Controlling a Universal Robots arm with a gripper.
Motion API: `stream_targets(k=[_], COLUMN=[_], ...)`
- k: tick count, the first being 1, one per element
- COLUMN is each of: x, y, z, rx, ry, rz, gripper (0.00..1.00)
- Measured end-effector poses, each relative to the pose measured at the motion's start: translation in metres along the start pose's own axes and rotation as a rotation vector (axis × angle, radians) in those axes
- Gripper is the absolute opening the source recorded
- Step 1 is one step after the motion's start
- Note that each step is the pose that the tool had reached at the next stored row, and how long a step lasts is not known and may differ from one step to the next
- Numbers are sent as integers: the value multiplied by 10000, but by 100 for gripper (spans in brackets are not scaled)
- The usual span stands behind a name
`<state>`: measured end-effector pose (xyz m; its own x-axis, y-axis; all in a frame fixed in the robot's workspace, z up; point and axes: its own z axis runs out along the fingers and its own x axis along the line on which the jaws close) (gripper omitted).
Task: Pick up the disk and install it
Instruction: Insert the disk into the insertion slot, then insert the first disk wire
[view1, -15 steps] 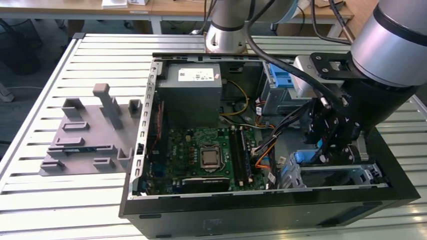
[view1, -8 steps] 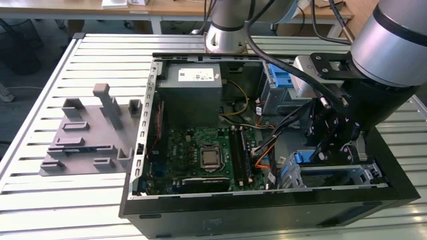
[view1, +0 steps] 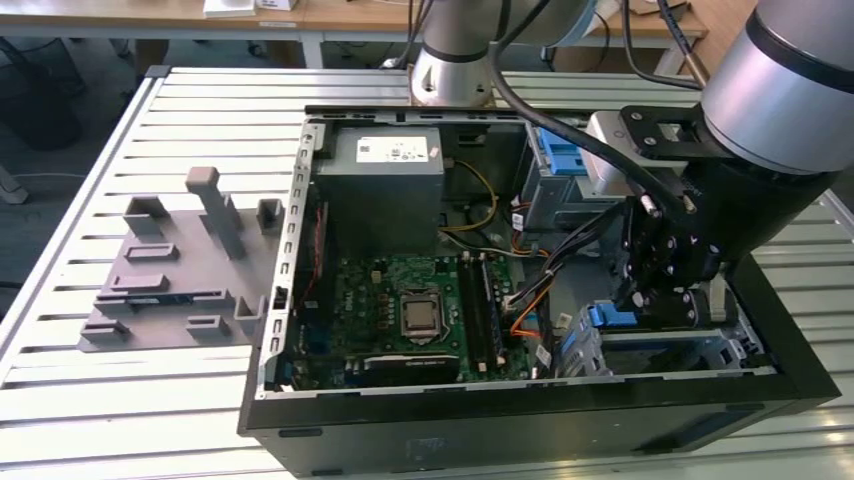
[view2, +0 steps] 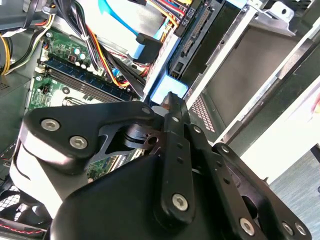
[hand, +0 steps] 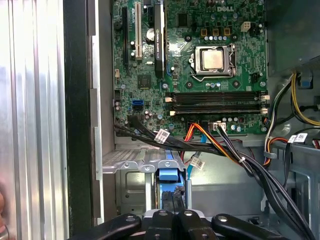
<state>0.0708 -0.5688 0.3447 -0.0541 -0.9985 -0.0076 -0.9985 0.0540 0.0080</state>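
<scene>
Where the exterior view shows cage (view1: 667, 350), first wrist view shows motherboard (hand: 200, 65).

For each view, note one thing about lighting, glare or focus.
Exterior view: daylight glares off the slatted metal table. Second wrist view: the gripper looms close and dark, the motherboard behind is brighter. First wrist view: the motherboard is evenly lit and sharp.

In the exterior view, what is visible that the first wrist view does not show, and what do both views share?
Exterior view alone: the grey power supply box with its white sticker, the grey plastic fixture on the slatted table, and the arm's silver body.

First wrist view alone: the gripper seen from behind, at a blue part in the drive cage.

Both: the green motherboard with its processor socket.
</scene>
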Motion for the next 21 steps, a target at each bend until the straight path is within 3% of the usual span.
stream_targets(k=[16,21], x=[0,-7], y=[-3,-143], z=[11,13], rx=[0,-2], ry=[-1,-2], rz=[-1,0], gripper=[11,11])
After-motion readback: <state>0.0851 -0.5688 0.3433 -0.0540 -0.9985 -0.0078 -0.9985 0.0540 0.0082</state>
